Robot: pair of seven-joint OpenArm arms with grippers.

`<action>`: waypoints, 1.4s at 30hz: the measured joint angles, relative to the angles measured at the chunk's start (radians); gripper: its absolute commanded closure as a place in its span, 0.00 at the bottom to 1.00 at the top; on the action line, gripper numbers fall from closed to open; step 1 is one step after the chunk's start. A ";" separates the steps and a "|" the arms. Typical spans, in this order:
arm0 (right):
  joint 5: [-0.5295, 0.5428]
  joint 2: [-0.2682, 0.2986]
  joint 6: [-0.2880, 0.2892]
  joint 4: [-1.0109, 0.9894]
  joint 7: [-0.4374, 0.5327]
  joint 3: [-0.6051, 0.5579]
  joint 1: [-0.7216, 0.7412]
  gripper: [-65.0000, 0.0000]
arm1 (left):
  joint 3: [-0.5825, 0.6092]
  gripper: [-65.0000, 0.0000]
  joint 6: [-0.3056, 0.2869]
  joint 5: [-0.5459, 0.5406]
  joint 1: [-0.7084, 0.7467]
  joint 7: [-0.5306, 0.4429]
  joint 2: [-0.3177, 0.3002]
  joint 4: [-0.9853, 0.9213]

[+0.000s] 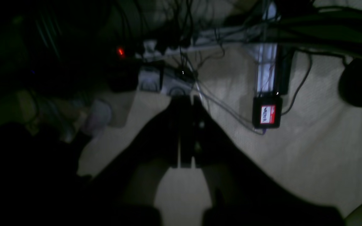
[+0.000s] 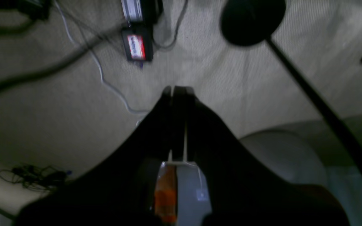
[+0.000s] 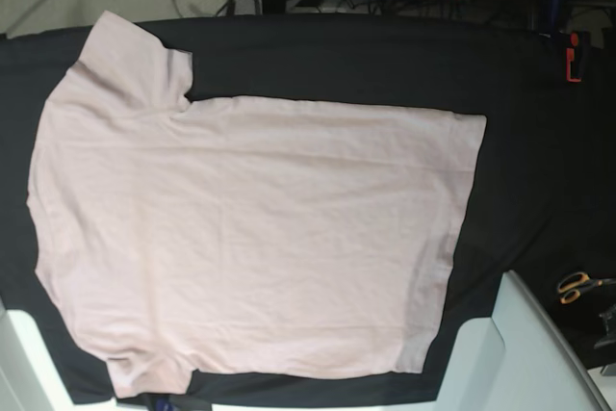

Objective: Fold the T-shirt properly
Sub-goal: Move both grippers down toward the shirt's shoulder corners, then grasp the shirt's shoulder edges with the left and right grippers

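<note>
My left wrist view is very dim: its left half sinks into near black, and only a small red lamp (image 1: 120, 51) glows through. My right wrist view is brighter but soft, with smeared cables (image 2: 99, 67) and blurred edges. The base view is evenly lit and sharp, and the T-shirt (image 3: 250, 238) shows faint creases without glare or hard shadows.

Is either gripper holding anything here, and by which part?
Nothing is held. The left gripper and right gripper are shut on nothing, and the T-shirt lies flat, untouched.
</note>
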 measured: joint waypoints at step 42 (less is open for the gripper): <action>0.947 0.114 0.530 0.756 -0.474 0.646 -0.068 0.36 | -0.280 1.00 -0.101 -0.194 0.151 0.164 -0.081 0.791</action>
